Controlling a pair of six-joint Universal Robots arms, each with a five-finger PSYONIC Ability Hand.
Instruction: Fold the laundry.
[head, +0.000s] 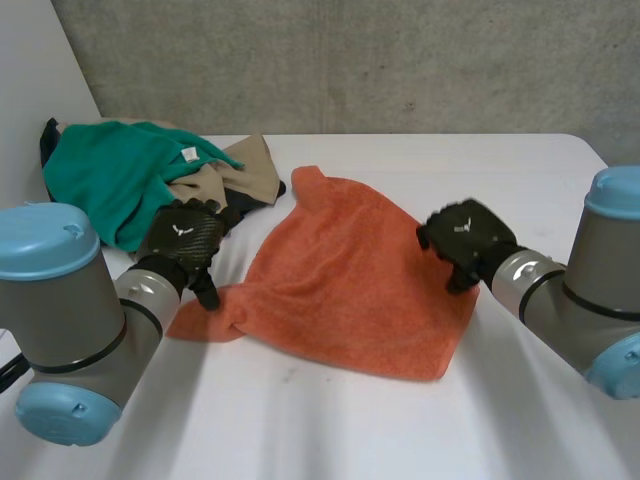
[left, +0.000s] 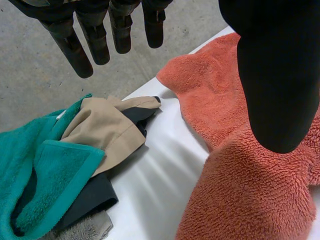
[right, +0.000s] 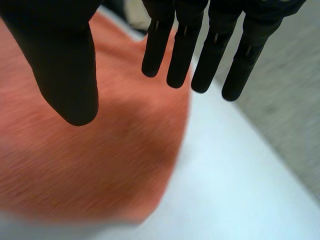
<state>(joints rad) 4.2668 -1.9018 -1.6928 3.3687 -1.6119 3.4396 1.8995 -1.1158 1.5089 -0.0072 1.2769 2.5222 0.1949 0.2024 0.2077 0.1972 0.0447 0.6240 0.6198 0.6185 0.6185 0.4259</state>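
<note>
An orange towel (head: 350, 285) lies spread and rumpled in the middle of the white table (head: 520, 420). My left hand (head: 185, 240) hovers at its near-left corner, which is bunched into a small fold. In the left wrist view the fingers (left: 95, 37) are straight, the thumb (left: 275, 75) hangs over the orange towel (left: 250, 190), and nothing is held. My right hand (head: 465, 240) is over the towel's right edge. Its fingers (right: 182, 45) are straight and apart from the thumb (right: 65, 60), above the orange towel (right: 75, 165), holding nothing.
A pile of laundry sits at the back left: a teal towel (head: 110, 175) over a beige garment (head: 240, 170) and a dark one (left: 92, 197). A grey floor shows beyond the table. Bare tabletop lies along the front and right.
</note>
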